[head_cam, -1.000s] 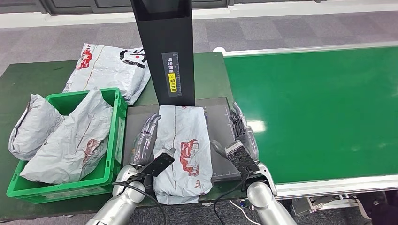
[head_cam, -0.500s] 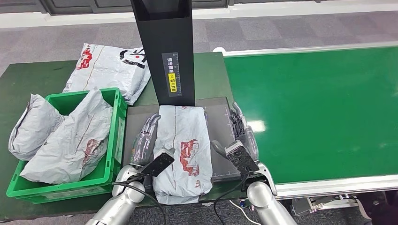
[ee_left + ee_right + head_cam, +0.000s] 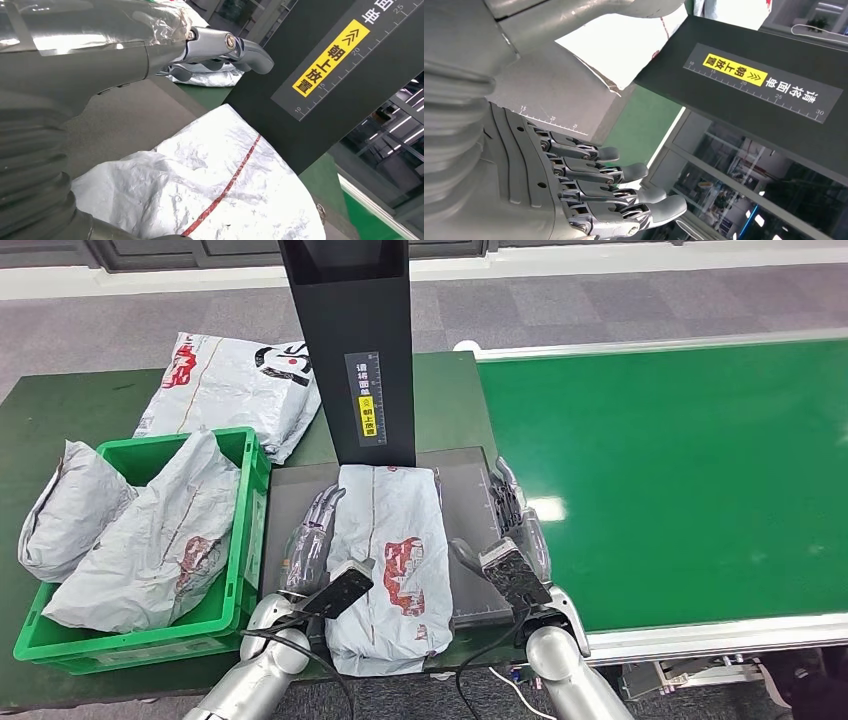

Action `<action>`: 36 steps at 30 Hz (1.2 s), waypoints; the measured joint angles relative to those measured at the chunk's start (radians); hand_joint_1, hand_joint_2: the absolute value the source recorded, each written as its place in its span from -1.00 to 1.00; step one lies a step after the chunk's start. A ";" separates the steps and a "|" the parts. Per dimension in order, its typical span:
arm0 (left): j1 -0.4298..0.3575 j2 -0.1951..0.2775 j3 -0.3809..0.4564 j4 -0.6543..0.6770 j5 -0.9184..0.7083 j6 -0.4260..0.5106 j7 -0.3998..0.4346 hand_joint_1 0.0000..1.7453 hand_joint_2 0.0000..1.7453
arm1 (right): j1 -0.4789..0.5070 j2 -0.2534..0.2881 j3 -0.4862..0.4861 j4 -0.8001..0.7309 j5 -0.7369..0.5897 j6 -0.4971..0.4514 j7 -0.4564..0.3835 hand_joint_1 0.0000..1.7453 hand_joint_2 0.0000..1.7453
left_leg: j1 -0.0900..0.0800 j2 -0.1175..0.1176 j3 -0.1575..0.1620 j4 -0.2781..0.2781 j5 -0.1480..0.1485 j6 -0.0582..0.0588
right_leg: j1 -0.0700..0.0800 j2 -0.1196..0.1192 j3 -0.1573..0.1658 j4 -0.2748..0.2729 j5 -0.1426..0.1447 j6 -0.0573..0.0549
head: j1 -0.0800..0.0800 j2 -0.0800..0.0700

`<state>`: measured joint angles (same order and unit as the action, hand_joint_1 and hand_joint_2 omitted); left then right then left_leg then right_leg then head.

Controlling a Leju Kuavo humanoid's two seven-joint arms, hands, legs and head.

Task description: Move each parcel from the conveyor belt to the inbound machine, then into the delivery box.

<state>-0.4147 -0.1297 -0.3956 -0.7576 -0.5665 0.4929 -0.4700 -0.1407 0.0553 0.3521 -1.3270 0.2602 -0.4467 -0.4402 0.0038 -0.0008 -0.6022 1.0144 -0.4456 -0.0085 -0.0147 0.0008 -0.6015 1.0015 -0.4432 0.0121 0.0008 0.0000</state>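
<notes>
Two grey parcels [image 3: 150, 535] sit in the green delivery box [image 3: 245, 540] at far left on the desk [image 3: 60, 405], one drooping over the box's left wall; another parcel [image 3: 235, 385] lies flat behind the box. Left hand [image 3: 312, 530] is held above the dark scan plate [image 3: 468, 510], palm sideways, fingers [image 3: 322, 505] stretched out, just beside the left edge of the centre parcel [image 3: 390, 560], holding nothing. That parcel lies lengthwise on the plate under the black inbound machine column [image 3: 360, 350]. Right hand [image 3: 515, 525] just past its right edge, fingers [image 3: 624, 172] spread straight, nothing held. Green conveyor belt [image 3: 690, 470] at right.
</notes>
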 joint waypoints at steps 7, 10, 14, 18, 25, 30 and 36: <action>0.000 0.000 0.000 0.000 0.000 0.000 0.000 -1.00 1.00 | 0.000 0.000 0.000 0.001 0.000 0.000 0.000 -1.00 1.00 | 0.000 0.000 0.000 0.000 0.000 0.000 | 0.000 0.000 0.000 0.000 0.000 0.000 | 0.000 0.000; 0.000 0.000 0.000 0.000 -0.002 -0.001 0.002 0.50 1.00 | 0.000 0.000 0.000 0.001 0.000 0.000 0.000 -1.00 1.00 | 0.000 0.000 0.000 0.000 0.000 0.000 | 0.000 0.000 0.000 0.000 0.000 0.000 | 0.000 0.000; -0.052 0.011 -0.060 0.063 -0.187 -0.166 0.165 1.00 1.00 | 0.000 0.000 -0.002 0.001 -0.008 0.061 0.012 -1.00 1.00 | 0.000 -0.002 0.000 0.000 0.000 0.000 | 0.000 -0.002 0.001 0.000 0.000 0.000 | 0.000 0.000; -0.158 0.025 -0.176 0.181 -0.373 -0.335 0.290 1.00 1.00 | -0.002 0.003 -0.008 0.001 0.007 0.111 0.020 -1.00 1.00 | 0.000 -0.005 0.005 0.000 0.000 0.001 | 0.000 -0.007 0.008 0.000 -0.002 0.001 | 0.000 0.000; -0.218 0.026 -0.240 0.261 -0.393 -0.340 0.302 1.00 1.00 | -0.003 0.003 -0.015 0.001 0.011 0.117 0.023 -1.00 1.00 | 0.000 -0.005 0.010 0.000 0.000 0.001 | 0.000 -0.006 0.013 0.000 -0.002 0.001 | 0.000 0.000; -0.227 0.026 -0.250 0.270 -0.413 -0.341 0.312 1.00 1.00 | -0.004 0.004 -0.024 0.001 0.021 0.127 0.027 -1.00 1.00 | 0.000 -0.005 0.013 -0.001 0.000 0.001 | 0.000 -0.006 0.015 0.000 -0.002 0.000 | 0.000 0.000; -0.227 0.026 -0.251 0.271 -0.445 -0.341 0.319 1.00 1.00 | -0.005 0.008 -0.032 0.001 0.029 0.135 0.028 -1.00 1.00 | 0.000 -0.005 0.013 -0.001 0.000 0.000 | 0.000 -0.006 0.015 0.000 -0.002 0.000 | 0.000 0.000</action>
<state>-0.6418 -0.1040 -0.6462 -0.4864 -1.0110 0.1520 -0.1505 -0.1455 0.0632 0.3200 -1.3256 0.2889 -0.3113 -0.4123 0.0040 -0.0054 -0.5889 1.0136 -0.4459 -0.0082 -0.0146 -0.0052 -0.5861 1.0015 -0.4456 0.0122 0.0004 0.0000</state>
